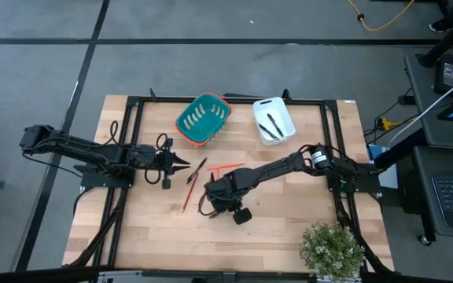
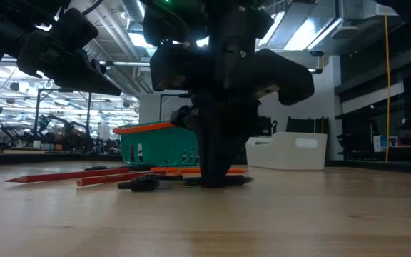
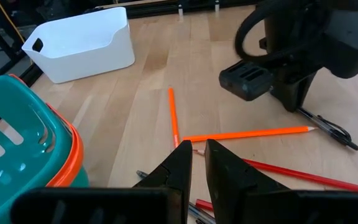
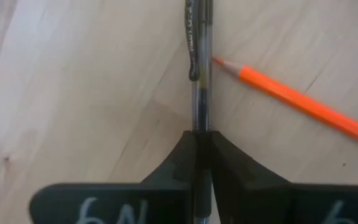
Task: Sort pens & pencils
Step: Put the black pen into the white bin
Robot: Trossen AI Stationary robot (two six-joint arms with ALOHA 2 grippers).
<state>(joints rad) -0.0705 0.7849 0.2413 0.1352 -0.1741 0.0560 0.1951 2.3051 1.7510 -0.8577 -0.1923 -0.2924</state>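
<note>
right gripper clenched on a pen lying on the table, ready to lift; left gripper nearly closed, holding nothing, waiting.

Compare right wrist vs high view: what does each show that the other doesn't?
Right wrist only: the right gripper closed on a black pen lying on the wood, the orange pencil tip almost touching it.

High only: the teal basket, the white bin with pens inside, a red pencil, the left gripper hovering beside the pile, a plant.

Both: the orange pencil, the table.
</note>
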